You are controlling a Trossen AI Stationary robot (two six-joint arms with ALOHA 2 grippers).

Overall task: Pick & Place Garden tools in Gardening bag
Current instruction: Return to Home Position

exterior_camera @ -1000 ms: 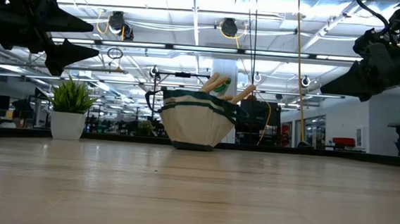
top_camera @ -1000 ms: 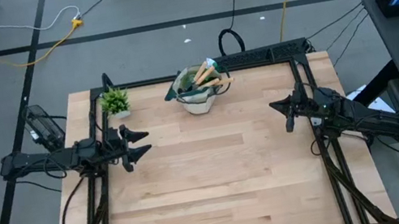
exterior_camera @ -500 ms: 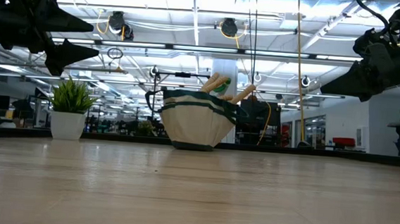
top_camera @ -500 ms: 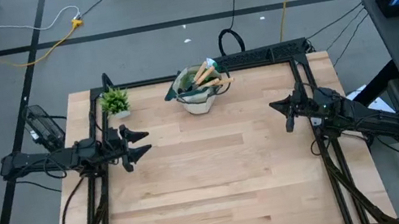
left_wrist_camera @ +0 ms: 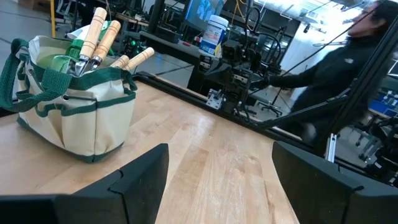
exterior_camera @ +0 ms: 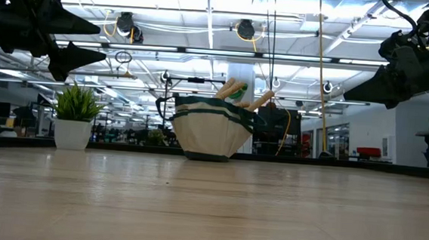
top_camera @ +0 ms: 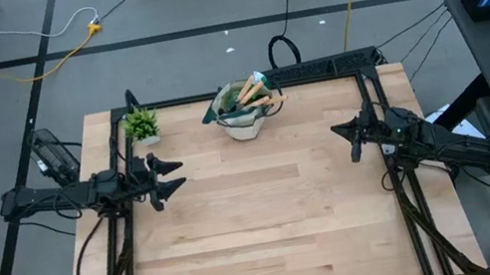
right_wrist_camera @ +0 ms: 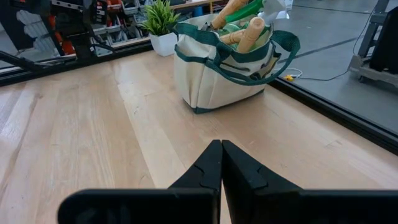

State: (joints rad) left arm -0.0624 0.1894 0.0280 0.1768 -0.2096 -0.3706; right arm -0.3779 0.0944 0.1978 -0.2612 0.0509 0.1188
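At far edge of wooden surface (top_camera: pixel 270 224): beige gardening bag (top_camera: pixel 242 120) upright, wooden-handled garden tools (top_camera: pixel 265 102) sticking out of top. Potted plant (top_camera: pixel 141 125) near bag, toward left side. Left pincer (top_camera: pixel 173 174) raised over left edge, fingers spread apart, empty. Right pincer (top_camera: pixel 346 138) raised over right edge, fingers pressed together, empty.

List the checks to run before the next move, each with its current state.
1. Wooden-handled garden tools inside the round beige canvas bag with green trim: ok.
2. Bag upright on the light wooden table: ok.
3. Loose tools on the tabletop: none seen, ok.
4. Left hand open and empty, above the table's left edge: ok.
5. Right hand shut on nothing, at the right edge: ok.
6. Small potted green plant upright, apart from the bag: ok.
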